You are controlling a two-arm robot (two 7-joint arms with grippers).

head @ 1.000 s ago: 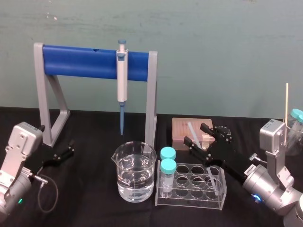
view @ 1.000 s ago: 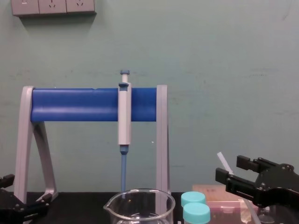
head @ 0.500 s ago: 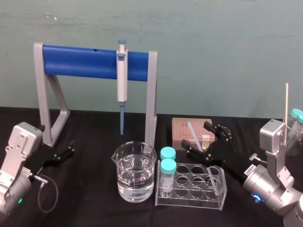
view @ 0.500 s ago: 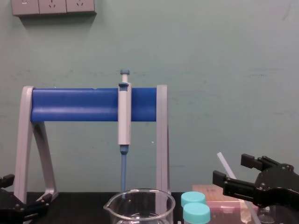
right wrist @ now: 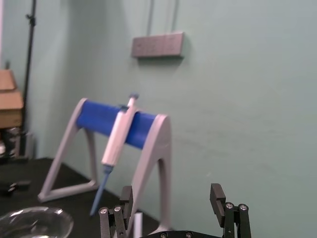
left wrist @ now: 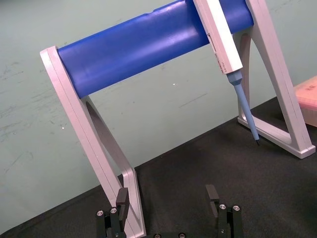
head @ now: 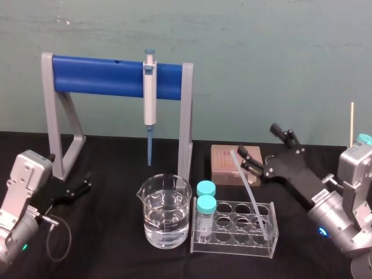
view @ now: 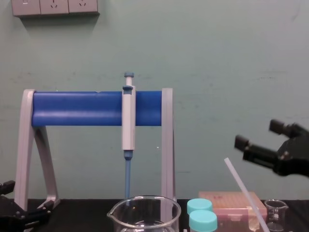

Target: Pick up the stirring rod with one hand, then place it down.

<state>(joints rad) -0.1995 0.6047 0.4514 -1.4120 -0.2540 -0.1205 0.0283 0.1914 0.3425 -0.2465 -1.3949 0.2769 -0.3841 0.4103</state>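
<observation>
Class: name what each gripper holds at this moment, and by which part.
Nothing is held. The right gripper hangs open above the rod, clear of it; the rod leans in the rack. The left gripper is open and empty.

Soft, even light fills the scene, and the green wall (head: pixel 261 46) is evenly bright. The black tabletop (head: pixel 110 232) stays dark, with hardly any shadow on it. A pale sheen runs along the blue bar (left wrist: pixel 148 44), and small glints sit on the glass beaker (head: pixel 165 212).
</observation>
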